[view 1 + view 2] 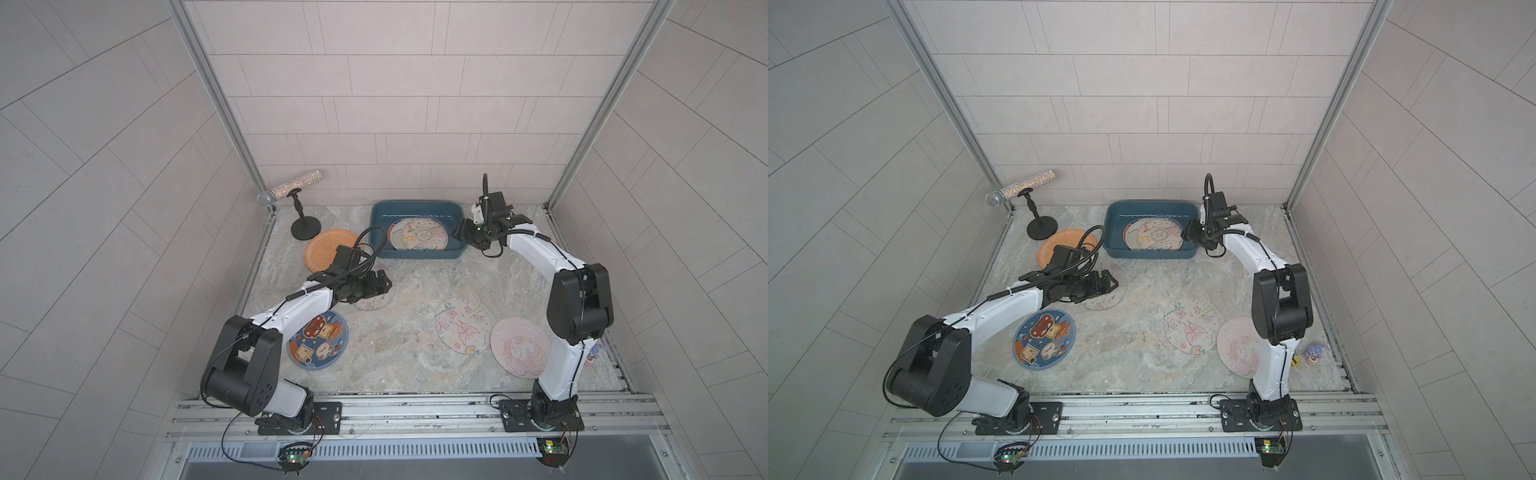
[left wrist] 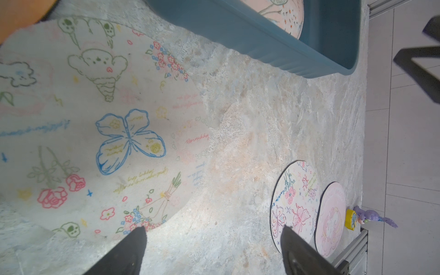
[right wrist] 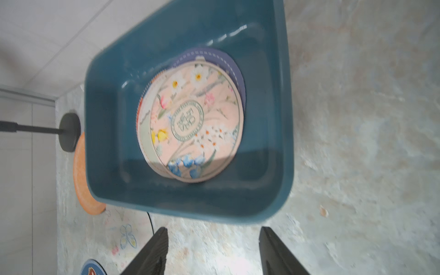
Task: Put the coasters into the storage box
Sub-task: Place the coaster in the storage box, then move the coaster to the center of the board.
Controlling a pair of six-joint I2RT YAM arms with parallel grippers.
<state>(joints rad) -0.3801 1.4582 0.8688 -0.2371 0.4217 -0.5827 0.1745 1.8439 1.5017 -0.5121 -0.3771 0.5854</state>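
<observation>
Bright, even and diffuse from overhead in both top views, sharp throughout, with only faint soft shadows on the marble tabletop [image 1: 415,340] and wide-angle bowing of the wall tiles [image 1: 395,83] toward the edges. Dimmer in the left wrist view over the near butterfly coaster [image 2: 100,133], brighter on the bare stone beyond, out of focus at the dark fingertips [image 2: 133,247]. Smeared by motion blur in the right wrist view across the storage box [image 3: 114,133], with pale glints on its glossy inner wall.
</observation>
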